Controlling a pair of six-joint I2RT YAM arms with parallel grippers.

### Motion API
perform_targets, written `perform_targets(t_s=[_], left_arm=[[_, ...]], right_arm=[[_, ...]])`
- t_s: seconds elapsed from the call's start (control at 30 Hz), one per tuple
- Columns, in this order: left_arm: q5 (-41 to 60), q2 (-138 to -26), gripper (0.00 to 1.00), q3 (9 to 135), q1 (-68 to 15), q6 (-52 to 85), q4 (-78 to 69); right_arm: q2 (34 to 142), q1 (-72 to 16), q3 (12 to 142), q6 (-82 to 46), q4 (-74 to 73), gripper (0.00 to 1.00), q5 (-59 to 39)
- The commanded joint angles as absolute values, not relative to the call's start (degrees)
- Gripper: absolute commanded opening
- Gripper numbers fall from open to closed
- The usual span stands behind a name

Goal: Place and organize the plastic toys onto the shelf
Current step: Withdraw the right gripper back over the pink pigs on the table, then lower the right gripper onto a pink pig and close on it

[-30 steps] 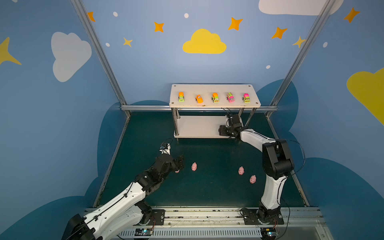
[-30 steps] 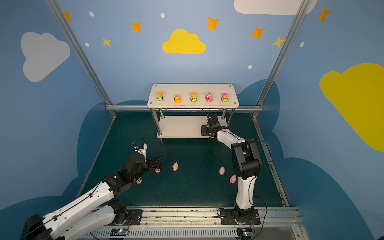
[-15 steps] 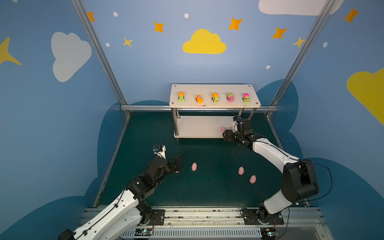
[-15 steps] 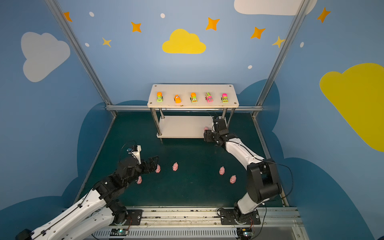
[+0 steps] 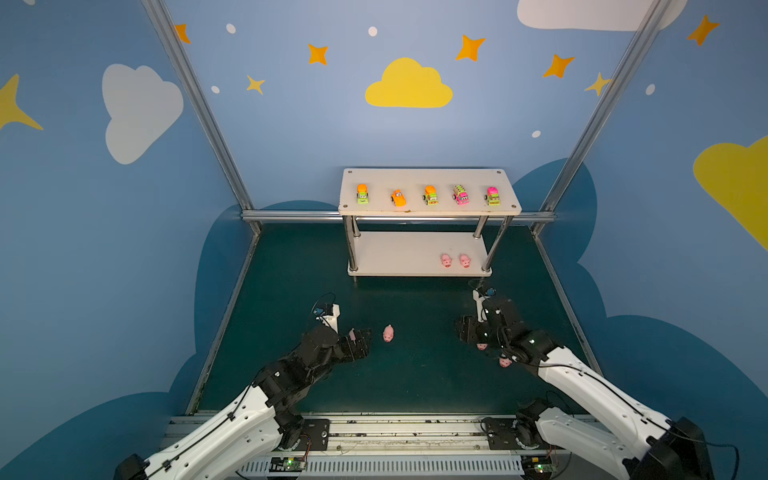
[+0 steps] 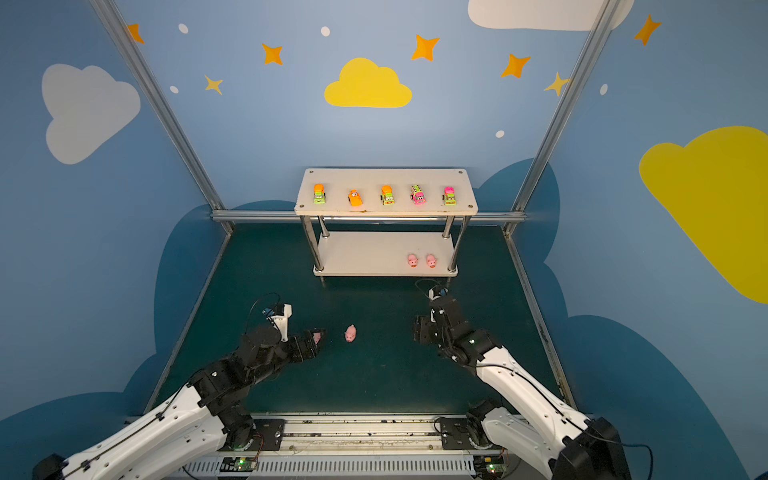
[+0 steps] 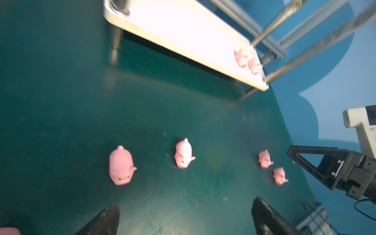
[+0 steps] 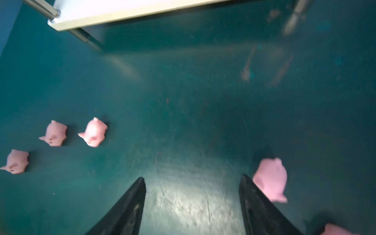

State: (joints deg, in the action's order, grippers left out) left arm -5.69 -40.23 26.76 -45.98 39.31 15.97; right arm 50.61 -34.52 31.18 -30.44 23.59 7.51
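Note:
The white shelf [image 5: 428,176] stands at the back, with five toy vehicles [image 5: 430,195] in a row on its top board. Two pink pigs [image 5: 455,260] sit at the right end of its lower board [image 6: 365,253]. My left gripper [image 5: 365,343] hovers open and empty over the table, just left of one pig [image 5: 388,333] and above another [image 7: 121,165]. My right gripper [image 5: 468,331] is open and empty, low over the table. One pig [image 8: 271,179] lies just outside one of its fingers [image 8: 254,203]. Another pig [image 5: 505,362] peeks out from under the right arm.
Dark green table [image 5: 415,374] with blue walls close on three sides. Metal frame posts [image 5: 552,195] and a rail [image 5: 291,215] stand behind the shelf. In the right wrist view three pigs [image 8: 54,133] lie in a loose group off to one side of the fingers.
My right gripper has drawn back from the shelf's lower board to the table near the two right-hand pigs. My left gripper has shifted slightly toward the middle pig.

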Motion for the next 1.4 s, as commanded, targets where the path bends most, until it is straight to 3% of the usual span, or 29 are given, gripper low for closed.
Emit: perform_targets(t_s=[0.0,0.2,0.47,1.07,1.37], left_arm=[[-7.3,-42.8,1.0,31.5,-49.0,38.5,17.0],[-8.3,-49.5,1.0,37.7,-51.1,37.5,19.3],[-9.4,-50.8,1.0,35.6,-52.2,37.1,15.8],[-12.9,-45.1,1.0,32.6,-52.2,32.9,15.5],[-14.1,-43.4,1.0,31.9,-52.1,32.1,16.5]], right_arm=[[46.1,-35.2,28.1,-35.6,28.1,0.73,12.3],[39.8,-35.4,23.7,-38.6,28.8,0.74,15.1],[41.1,-35.4,22.5,-38.8,28.1,0.75,18.9],[60.9,-35.0,28.2,-44.2,23.6,0.75,22.0],[69.2,-34.6,30.8,-44.8,22.3,0.68,23.6]])
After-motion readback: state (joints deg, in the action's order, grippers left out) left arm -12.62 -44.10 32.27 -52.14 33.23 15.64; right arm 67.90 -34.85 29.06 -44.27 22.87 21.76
